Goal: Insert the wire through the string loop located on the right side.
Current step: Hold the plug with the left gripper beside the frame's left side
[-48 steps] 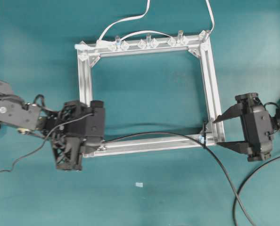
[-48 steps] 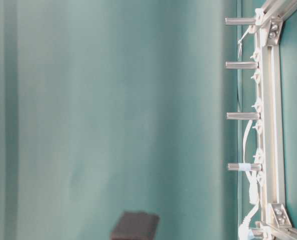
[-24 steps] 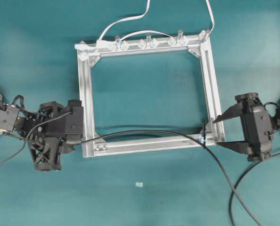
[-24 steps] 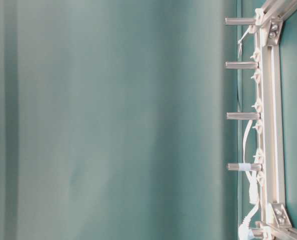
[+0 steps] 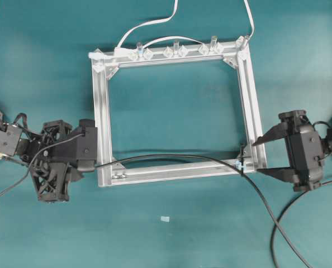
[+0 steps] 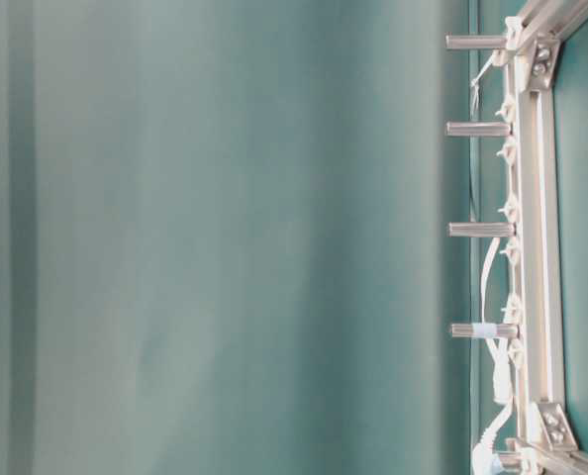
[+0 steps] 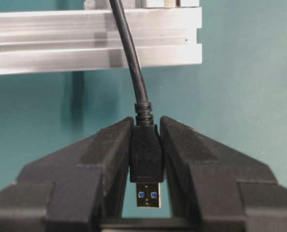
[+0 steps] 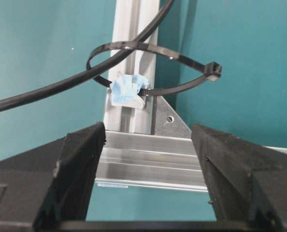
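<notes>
At the far left of the overhead view the left pincer (image 5: pixel 76 162) sits just outside the left rail of the aluminium frame (image 5: pixel 102 134), its fingertips hidden under its own black housing. The left wrist view settles its state: both fingers (image 7: pixel 102 154) are pressed against the sides of the plug, so it is grasping the wire (image 7: pixel 146 154) by its plug, the metal tip with two small blue spots pointing back toward the camera. Whether the pads press hard or only just touch cannot be told.

From there the wire (image 5: pixel 171 158) runs rightward, arching over the near rail of the frame toward its near right corner. There it passes through the string loop (image 5: pixel 242 158), which overhead is only a thin dark mark with a pale-blue speck at its base. The right wrist view shows it better: the string loop (image 8: pixel 148 67) is a thin black ring fixed by a pale-blue wad to the rail, and the cable crosses inside it. Beyond the loop the wire curves away across the teal surface (image 5: pixel 171 240) and is cut off at the bottom edge.

At the right, the right pincer (image 5: pixel 264 157) stands just beside the frame's corner, released, jaws wide and apart from loop and wire.

The table-level view shows only teal backdrop, the far rail with its small posts (image 6: pixel 477 129) and a white flat cable (image 6: pixel 497 366); neither arm appears in it.
</notes>
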{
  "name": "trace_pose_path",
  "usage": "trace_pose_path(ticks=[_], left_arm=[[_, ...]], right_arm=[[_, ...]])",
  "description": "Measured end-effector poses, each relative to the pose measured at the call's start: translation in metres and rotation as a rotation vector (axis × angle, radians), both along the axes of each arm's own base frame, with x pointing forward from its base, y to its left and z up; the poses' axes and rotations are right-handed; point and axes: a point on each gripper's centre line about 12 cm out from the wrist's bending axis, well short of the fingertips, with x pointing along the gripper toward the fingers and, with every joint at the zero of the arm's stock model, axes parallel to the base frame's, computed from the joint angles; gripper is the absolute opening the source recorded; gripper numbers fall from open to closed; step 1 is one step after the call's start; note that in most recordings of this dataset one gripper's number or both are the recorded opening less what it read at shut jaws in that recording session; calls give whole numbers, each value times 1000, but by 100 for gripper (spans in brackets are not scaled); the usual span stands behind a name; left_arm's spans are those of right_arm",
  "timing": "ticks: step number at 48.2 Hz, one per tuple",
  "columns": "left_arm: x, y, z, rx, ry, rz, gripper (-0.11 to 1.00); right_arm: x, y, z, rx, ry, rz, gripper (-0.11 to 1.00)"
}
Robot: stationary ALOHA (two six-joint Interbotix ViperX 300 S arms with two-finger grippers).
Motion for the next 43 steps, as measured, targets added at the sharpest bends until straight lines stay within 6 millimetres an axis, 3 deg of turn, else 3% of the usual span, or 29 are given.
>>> trace_pose_path(ticks=[5, 8, 13, 24, 43], left_arm=[[-3, 1, -1, 6, 27, -3, 70], [-3, 1, -1, 9, 32, -4, 81], [-3, 0, 0, 11, 30, -9, 68], [4, 0, 7, 9, -50, -21, 72], [13, 1, 41, 30, -196, -104, 70]], right_arm=[[0, 0, 0, 0, 1, 0, 82], [0, 0, 0, 0, 1, 0, 82], [0, 0, 0, 0, 0, 0, 82], [4, 1, 8, 9, -29, 0, 82], [1, 0, 39, 50, -155, -2, 81]])
